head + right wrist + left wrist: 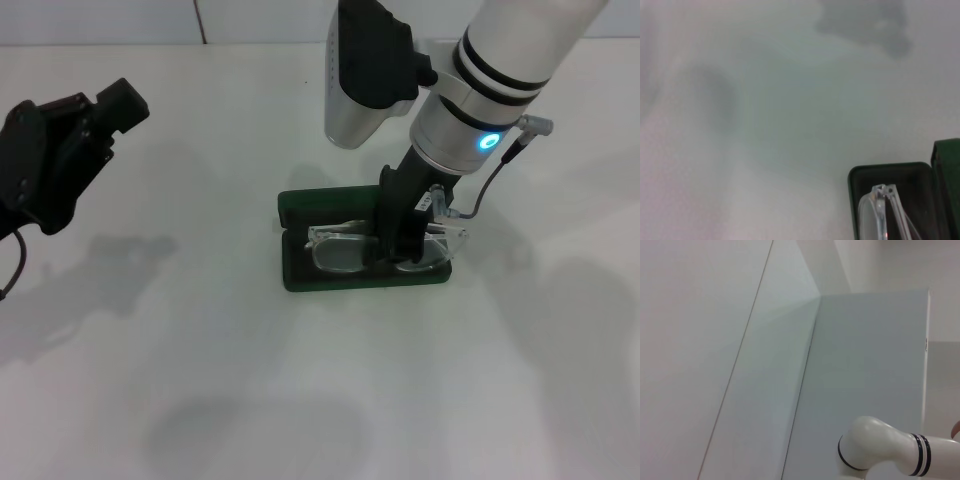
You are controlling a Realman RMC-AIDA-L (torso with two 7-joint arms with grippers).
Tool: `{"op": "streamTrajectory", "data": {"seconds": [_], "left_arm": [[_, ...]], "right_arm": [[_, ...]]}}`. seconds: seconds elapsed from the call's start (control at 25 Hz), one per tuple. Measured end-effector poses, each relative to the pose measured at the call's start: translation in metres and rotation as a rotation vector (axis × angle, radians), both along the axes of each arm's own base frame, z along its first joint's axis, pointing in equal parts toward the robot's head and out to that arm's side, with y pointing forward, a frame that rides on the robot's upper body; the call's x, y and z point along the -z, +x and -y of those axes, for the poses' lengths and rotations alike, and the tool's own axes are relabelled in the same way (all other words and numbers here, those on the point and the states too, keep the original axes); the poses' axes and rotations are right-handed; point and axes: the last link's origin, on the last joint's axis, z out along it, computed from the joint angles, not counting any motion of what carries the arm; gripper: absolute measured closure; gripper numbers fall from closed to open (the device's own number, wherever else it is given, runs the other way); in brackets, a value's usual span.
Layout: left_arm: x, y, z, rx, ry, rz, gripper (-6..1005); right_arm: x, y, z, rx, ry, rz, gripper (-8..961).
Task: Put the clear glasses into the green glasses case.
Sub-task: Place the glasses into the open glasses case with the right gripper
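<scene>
Left gripper [122,108] hangs at the far left of the head view, raised off the white table [200,400] and well apart from the case. Whether its jaws are open or closed cannot be told from that angle, and the left wrist view shows only pale wall panels and a white, black-banded arm segment [890,452].

Near the middle of the table lies the green glasses case [300,272], opened flat, its lid toward the far side and its dark tray toward the robot. The clear glasses [340,250] are held over the tray, running along its length. The left lens and its corner show plainly; one transparent end reaches past the right edge of the case. In the right wrist view the rounded corner of the case [890,172] sits on the table with the hinge end of the glasses [882,200] over its dark interior, and the lid edge stands beside it.

Right gripper [400,245] comes down from the upper right on a white arm with a glowing blue ring. Its black fingers [392,215] reach down above the tray over the middle of the glasses and appear clenched on the frame, though the contact itself is partly hidden behind the fingers
</scene>
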Motion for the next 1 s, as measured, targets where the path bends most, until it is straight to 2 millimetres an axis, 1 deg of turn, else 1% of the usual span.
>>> {"op": "streamTrajectory", "data": {"seconds": [1.0], "left_arm": [[-0.0002, -0.0025, 0.0027, -0.009, 0.001, 0.002, 970]], "right_arm": [[0.0005, 0.003, 0.0012, 0.012, 0.003, 0.005, 832]]}}
